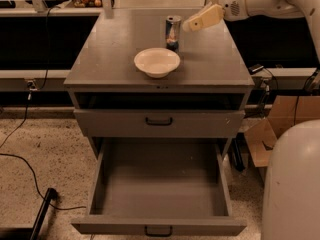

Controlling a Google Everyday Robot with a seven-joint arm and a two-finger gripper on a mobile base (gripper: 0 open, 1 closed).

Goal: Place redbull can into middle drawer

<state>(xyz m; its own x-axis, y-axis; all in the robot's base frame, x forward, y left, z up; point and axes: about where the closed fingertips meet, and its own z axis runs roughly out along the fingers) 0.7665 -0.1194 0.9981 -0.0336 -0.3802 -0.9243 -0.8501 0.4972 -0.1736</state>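
Only one camera looks at this scene, from in front of the grey cabinet and a little above it. The gripper (192,24) hangs over the back right part of the worktop (110,59), at the end of a white arm (260,1) that reaches in from the right. Its pale tip points down and to the left, at the upper side of the redbull can (173,31). It is just beside the can, perhaps touching it, though from here I cannot be sure. Whether the jaws are apart or together I cannot tell, since they read as a single cream shape. Nothing is lifted in them.

There is one redbull can, standing upright on the worktop towards the back, near the middle. There is one cream-white bowl (157,61), just in front of the can and apart from it.

I count two drawer fronts with black handles. The upper drawer front (115,124) is pushed in. The drawer (160,184) below it is pulled far out, with its grey bottom bare. One cardboard box (280,129) sits on the floor to the right, and one black cable (25,166) trails across the floor on the left.
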